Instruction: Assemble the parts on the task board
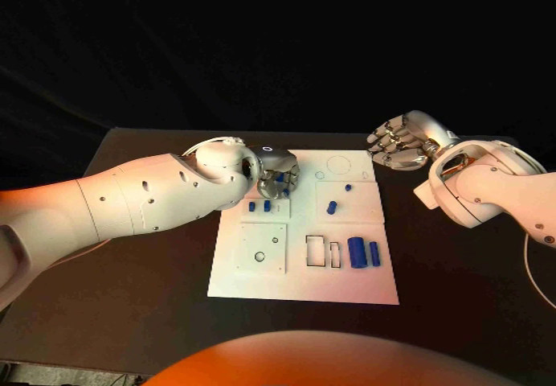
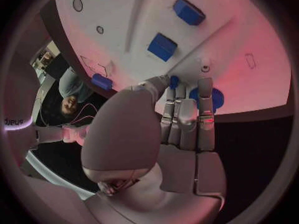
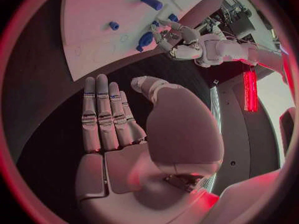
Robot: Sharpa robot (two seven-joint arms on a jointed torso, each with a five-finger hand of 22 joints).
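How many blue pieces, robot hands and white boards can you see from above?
Blue pieces: 6 in plain sight; the left hand may hide more
Hands: 2, the left hand and the right hand
Board: 1
Total: 9

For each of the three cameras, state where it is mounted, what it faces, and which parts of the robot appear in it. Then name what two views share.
Head view: on the robot's head, looking down at the task board; both white arms, the left hand and the right hand appear.
Left wrist view: behind the left hand, facing the board and its blue parts.
Right wrist view: behind the right hand, facing the black table beside the board.
Shared: the right wrist and head views both show the left hand on the board.
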